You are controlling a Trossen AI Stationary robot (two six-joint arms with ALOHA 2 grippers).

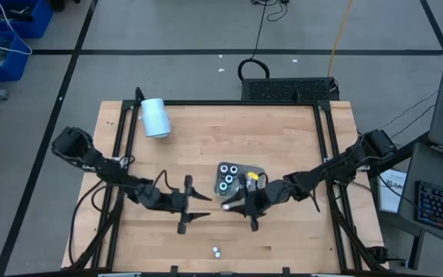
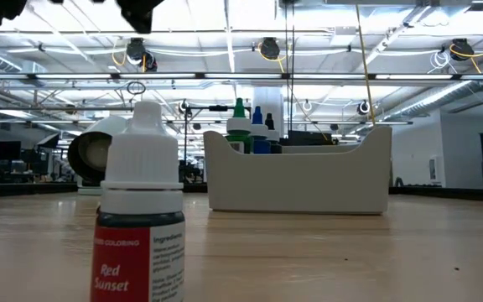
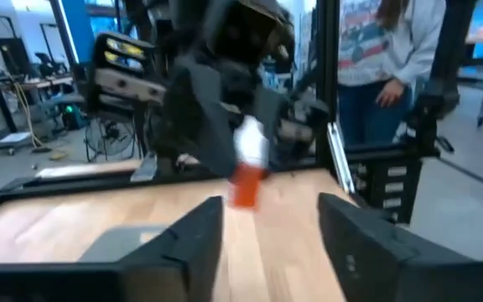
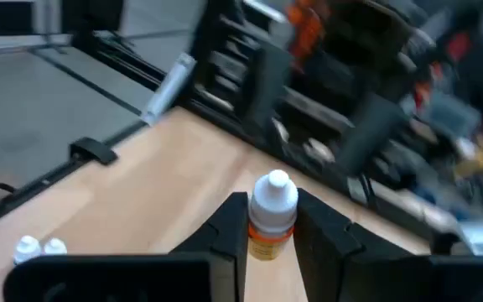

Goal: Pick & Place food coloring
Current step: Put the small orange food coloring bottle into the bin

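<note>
Right wrist view: a white-capped, orange-labelled food coloring bottle (image 4: 271,216) is clamped by the right gripper (image 4: 268,231) at lower centre — the left gripper (image 1: 196,201) is spread wide, empty.

Left wrist view: motion blur smears the far arm (image 3: 225,92), and the picture's edge crops the person (image 3: 392,50) above the shoulders

The food coloring bottle (image 2: 140,222) standing nearest on the table has a red label that reads "Red Sunset" in white, with "COLORING" in small print above it and "Ingredients" starting a column of fine print too small to make out. The person's grey sweatshirt (image 3: 384,38) carries red and blue lettering that I can't read.
</note>
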